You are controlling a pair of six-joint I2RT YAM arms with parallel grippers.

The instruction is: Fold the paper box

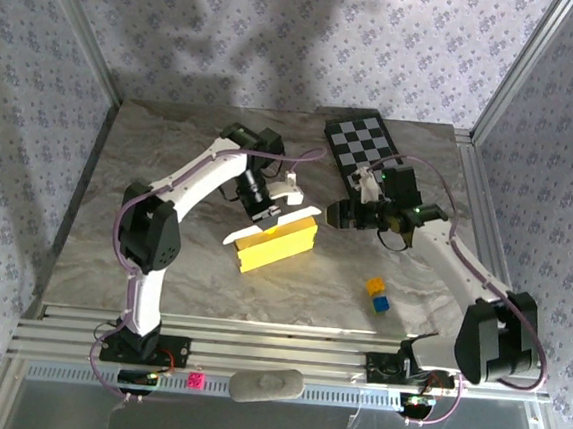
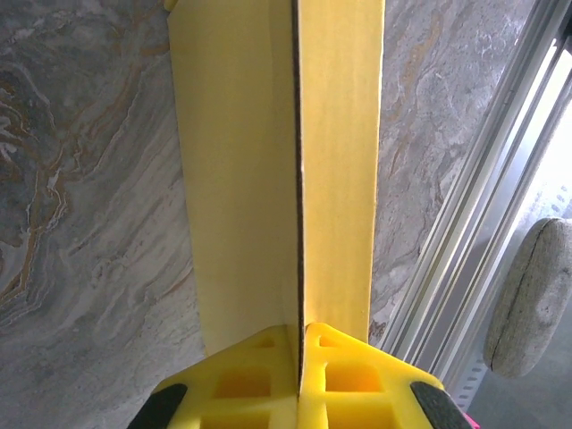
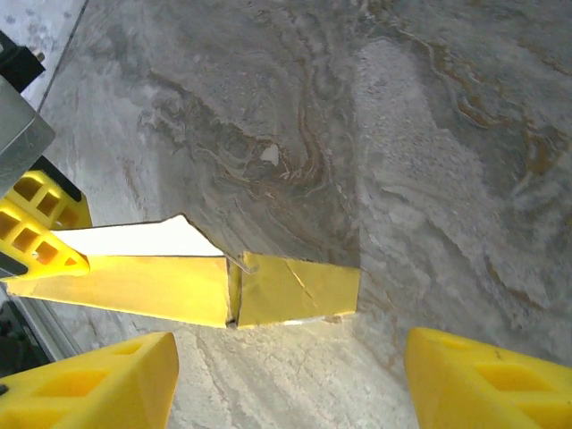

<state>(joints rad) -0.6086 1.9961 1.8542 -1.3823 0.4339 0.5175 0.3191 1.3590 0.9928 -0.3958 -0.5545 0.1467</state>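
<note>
The paper box (image 1: 276, 242) is a yellow cardboard piece with a whitish inside, lying mid-table. My left gripper (image 1: 267, 213) stands over its back edge. In the left wrist view, the left gripper (image 2: 299, 335) is shut on a thin upright wall of the paper box (image 2: 241, 179). My right gripper (image 1: 339, 214) hovers just right of the box, open. In the right wrist view its fingers (image 3: 98, 384) stand wide apart with nothing between them, and the box's end flap (image 3: 299, 290) lies ahead on the table.
A black-and-white chequered board (image 1: 365, 141) lies at the back right. A small yellow cube (image 1: 374, 284) and a blue cube (image 1: 380, 303) sit front right. A grey pad (image 1: 267, 383) rests below the aluminium rail (image 1: 285, 350) at the near edge.
</note>
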